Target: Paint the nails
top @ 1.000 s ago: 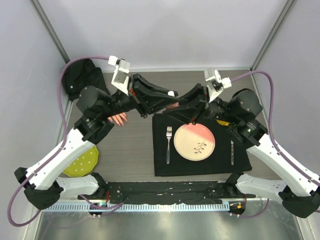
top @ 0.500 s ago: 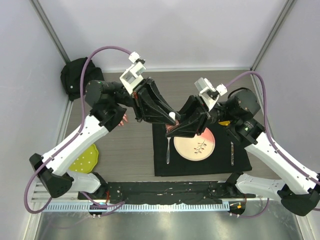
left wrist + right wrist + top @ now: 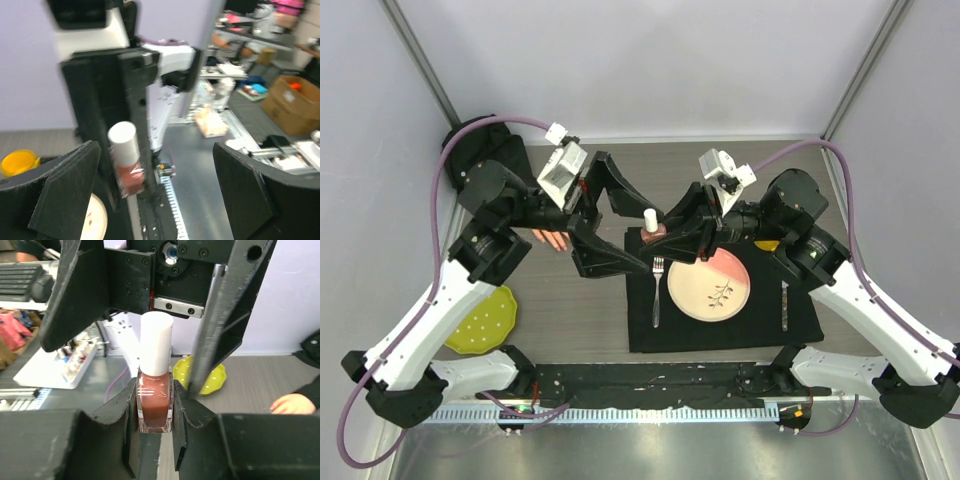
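My right gripper [image 3: 655, 233] is shut on a small bottle of brownish-red polish [image 3: 155, 402] and holds it upright above the black mat's far left corner. The bottle's white cap [image 3: 156, 342] is on. My left gripper [image 3: 648, 240] is open wide, one finger on each side of the bottle [image 3: 127, 167] and neither touching it; in the right wrist view its fingers [image 3: 75, 290] loom behind the cap. The pale pink mannequin hand [image 3: 552, 239] lies at the left, mostly under my left arm. It also shows in the right wrist view [image 3: 292, 404]. Its nails are too small to make out.
A black placemat [image 3: 720, 330] carries a pink-and-cream plate [image 3: 708, 285], a fork [image 3: 657, 290] and a knife [image 3: 784, 305]. A yellow dotted dish [image 3: 485, 322] sits near the left front. Black cloth [image 3: 480, 150] is bunched in the back left corner.
My left gripper has opened wide and let go of the white cap, which stays on the bottle. The left arm is still reaching in at the bottle. The right gripper has kept its hold.
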